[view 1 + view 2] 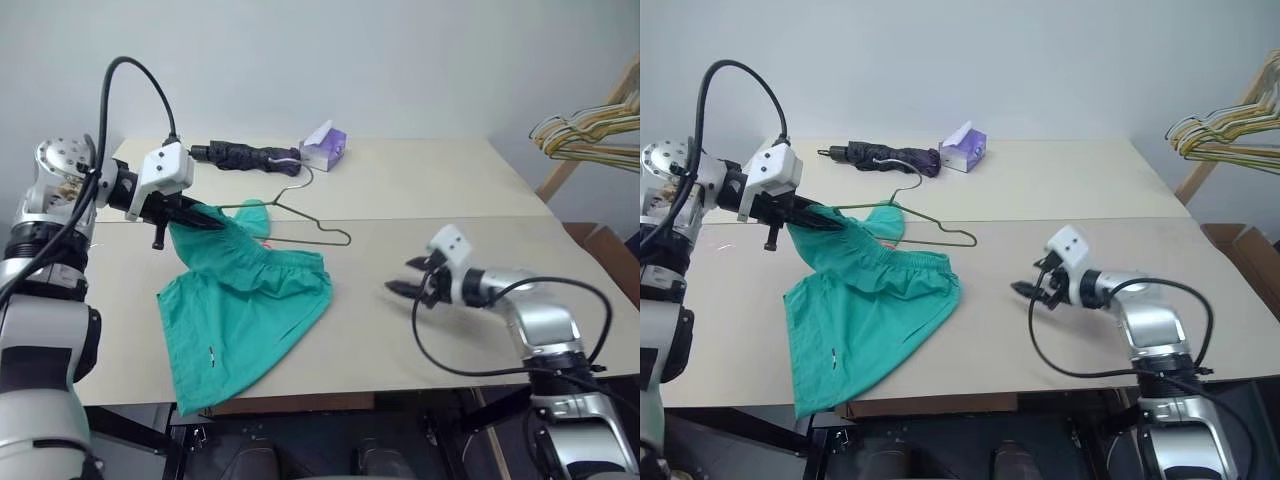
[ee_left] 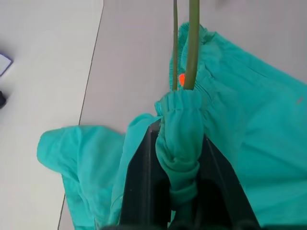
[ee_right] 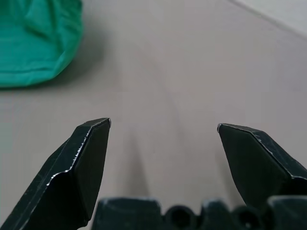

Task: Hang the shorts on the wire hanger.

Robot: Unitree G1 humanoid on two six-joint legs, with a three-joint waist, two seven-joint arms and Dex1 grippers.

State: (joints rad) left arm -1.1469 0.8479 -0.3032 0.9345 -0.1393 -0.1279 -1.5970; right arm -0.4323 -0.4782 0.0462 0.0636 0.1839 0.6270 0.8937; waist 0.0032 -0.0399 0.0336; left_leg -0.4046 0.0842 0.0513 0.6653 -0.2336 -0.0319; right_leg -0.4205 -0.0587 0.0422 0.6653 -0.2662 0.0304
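Left wrist view: my left jaws are clamped tight on a bunched bit of the shorts waistband, and two thin runs of the wire hanger come straight out of that bunch, so fabric + wire sit together at the grip. Can't tell if the wire itself is pinched too.

From the head cam, the shorts hang from that grip, waistband end lifted off the table, the rest draped down and spread across the table w/ one leg reaching the near edge. Wire hanger pokes out past the waistband, hook end toward the back of the table, lying low over the surface.

My right jaws are wide open w/ nothing in them, hovering low over bare table, well apart from the shorts on their right side. Right wrist view: both fingers spread, table between them, edge of the green fabric off in a corner.

Dark umbrella + purple tissue box sit at the back; coloured hangers on a rack at far right.
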